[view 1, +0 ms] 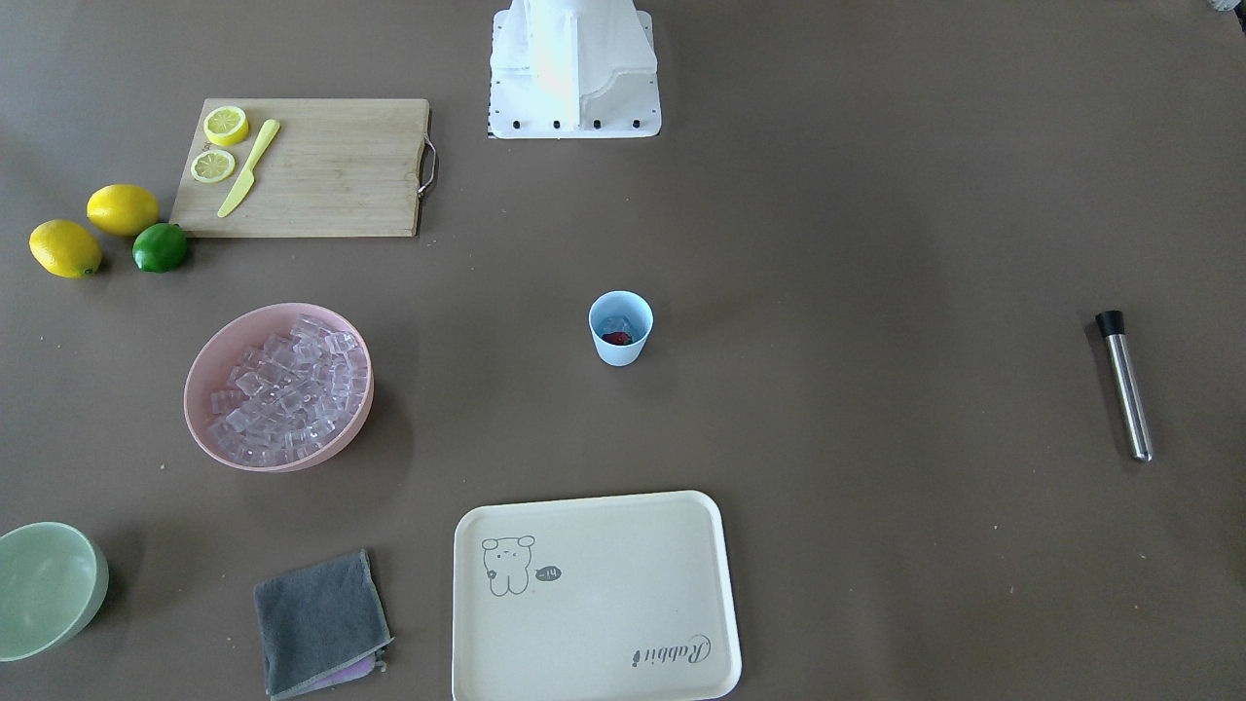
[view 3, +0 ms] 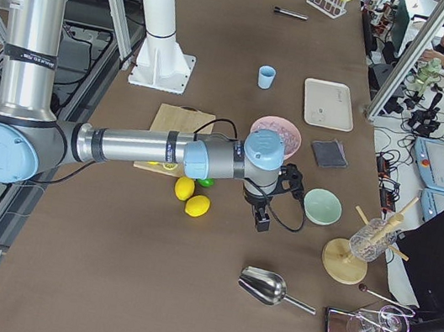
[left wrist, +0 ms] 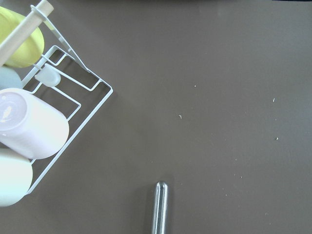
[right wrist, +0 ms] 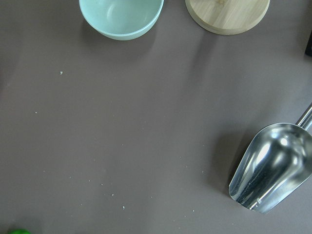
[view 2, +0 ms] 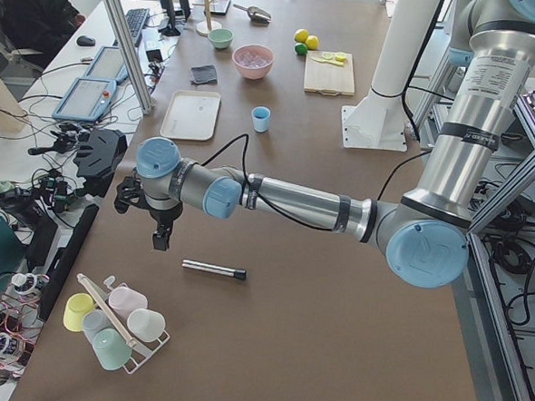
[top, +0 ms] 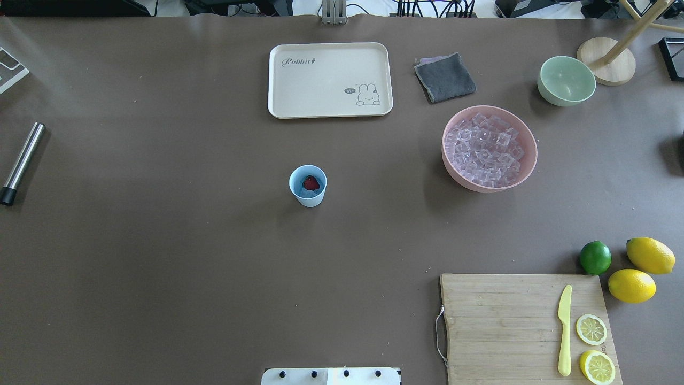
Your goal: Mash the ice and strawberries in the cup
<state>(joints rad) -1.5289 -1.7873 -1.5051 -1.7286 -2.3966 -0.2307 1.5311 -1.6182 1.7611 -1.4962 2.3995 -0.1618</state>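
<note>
The light blue cup point(top: 308, 185) stands mid-table, also in the front view point(view 1: 620, 328). Inside it lie the red strawberry point(top: 310, 184) and some clear ice point(view 1: 615, 323). More ice point(top: 487, 151) fills the pink bowl point(top: 449, 166). A steel muddler with a black end point(top: 21, 163) lies at the table's left end; its tip shows in the left wrist view point(left wrist: 159, 207). My left gripper point(view 2: 160, 241) hangs above the table beside the muddler point(view 2: 213, 270). My right gripper point(view 3: 261, 221) hangs near the pale green bowl point(view 3: 322, 206). I cannot tell whether either gripper is open or shut.
A cream tray point(top: 278, 80), a grey cloth point(top: 445, 77) and the green bowl point(top: 566, 80) lie at the far side. A cutting board point(top: 502, 326) holds lemon slices and a yellow knife; lemons and a lime point(top: 595, 257) lie beside it. A steel scoop point(right wrist: 273, 168) and a cup rack point(left wrist: 44, 122) sit at the table's ends.
</note>
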